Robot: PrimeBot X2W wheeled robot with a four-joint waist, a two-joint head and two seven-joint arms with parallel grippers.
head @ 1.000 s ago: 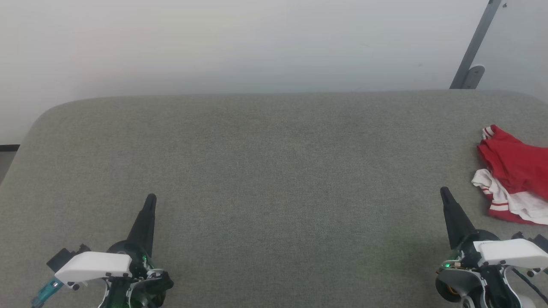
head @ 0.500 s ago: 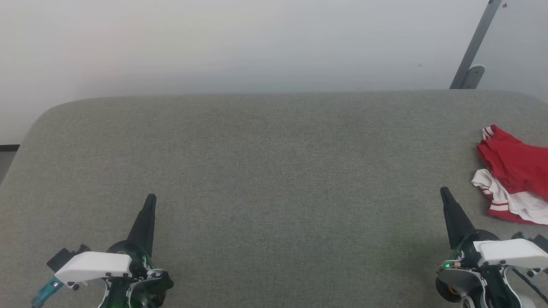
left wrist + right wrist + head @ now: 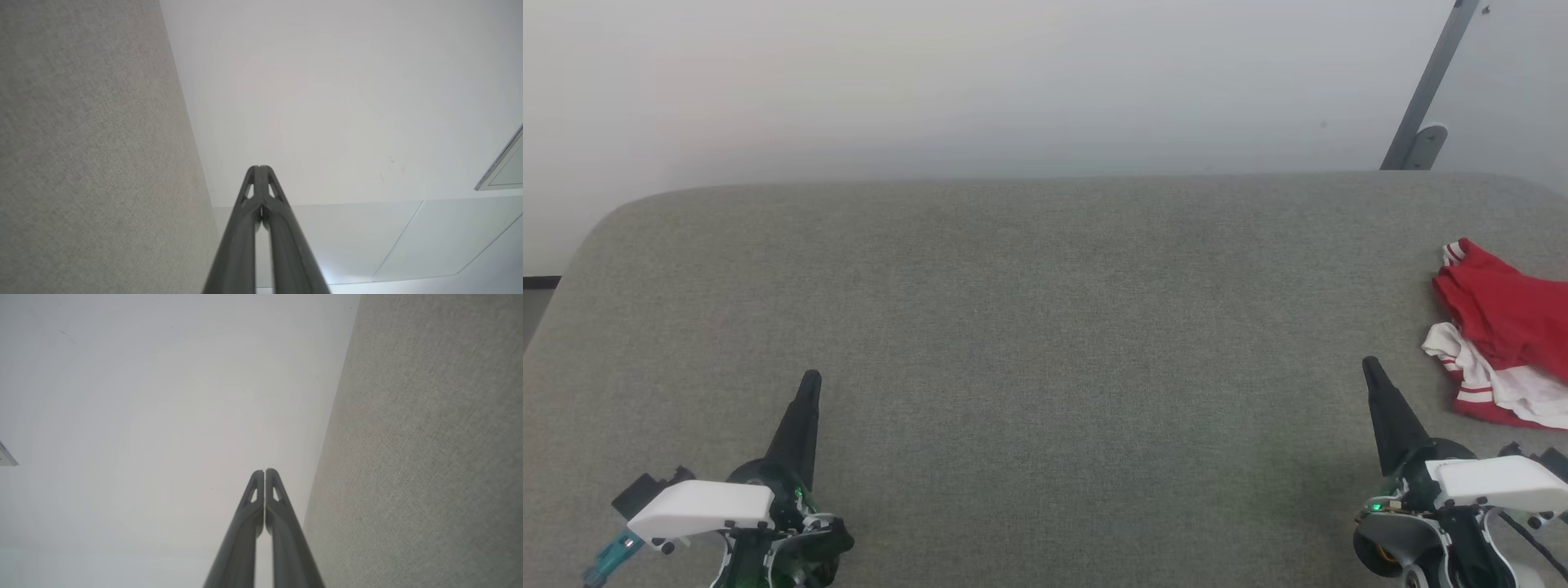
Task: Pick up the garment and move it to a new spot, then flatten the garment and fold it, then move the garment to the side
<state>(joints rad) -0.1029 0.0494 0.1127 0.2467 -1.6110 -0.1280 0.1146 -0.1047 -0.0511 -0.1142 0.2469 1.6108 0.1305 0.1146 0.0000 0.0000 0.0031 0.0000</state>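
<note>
**Red garment at the desk's right edge; both pincers closed and empty**

Head view. Item: garment (image 3: 1499,322) — bright red soft cloth with wide white cuff panels and thin red-and-white stripes. It lies in a loose, rumpled heap at the far right of the desk (image 3: 1045,310), partly cut off by the picture's edge. Desk: grey-green woven covering, matte, with rounded corners. Left pincer (image 3: 810,377) at lower left and right pincer (image 3: 1370,363) at lower right, each a dark tapering point, closed tight and holding nothing. The right one is near the garment but apart from it. Progress, as judged: the garment lies at the side, as the task's end asks, yet its layers look bunched rather than squarely folded. This fits cloth waiting to be picked up, or cloth set aside after a rough fold.

Left wrist view. Left pincer closed tip to tip — smooth dark plastic with small cut-outs, beside the desk's weave and a plain pale wall (image 3: 327,102).

Right wrist view. Right pincer likewise closed and empty, beside the same weave.
</note>
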